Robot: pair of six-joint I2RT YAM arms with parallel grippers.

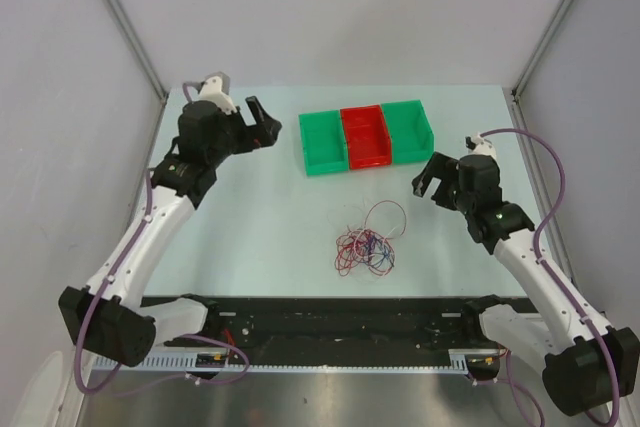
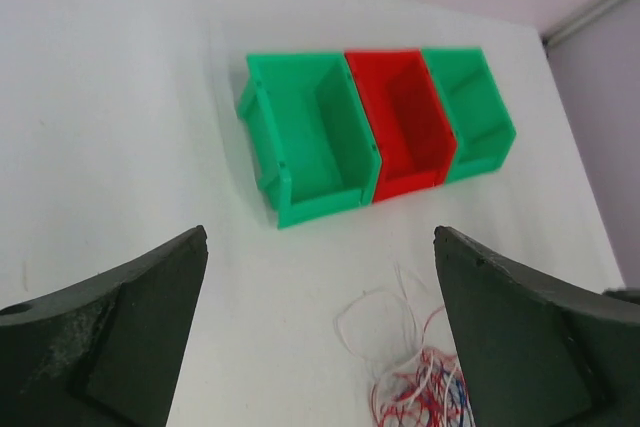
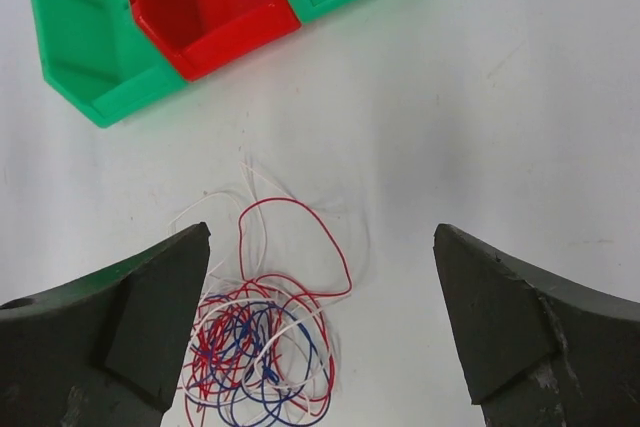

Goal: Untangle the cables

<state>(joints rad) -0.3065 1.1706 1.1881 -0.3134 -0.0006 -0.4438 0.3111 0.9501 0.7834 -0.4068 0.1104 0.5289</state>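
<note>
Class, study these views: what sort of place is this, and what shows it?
Likely a robot lab test cell: a left arm and right arm mounted at a table edge, plain walls closing it in, and staged props, bins and tangled cables.

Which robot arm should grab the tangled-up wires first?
Probably the right arm. The open right tool hangs near the tangle of thin red, blue and white wires, which shows between its fingers in the right wrist view. The left tool is farther off, by the left-hand green plastic bin.

Top cam overhead from behind; both wrist cams see red bin, cables.
</note>
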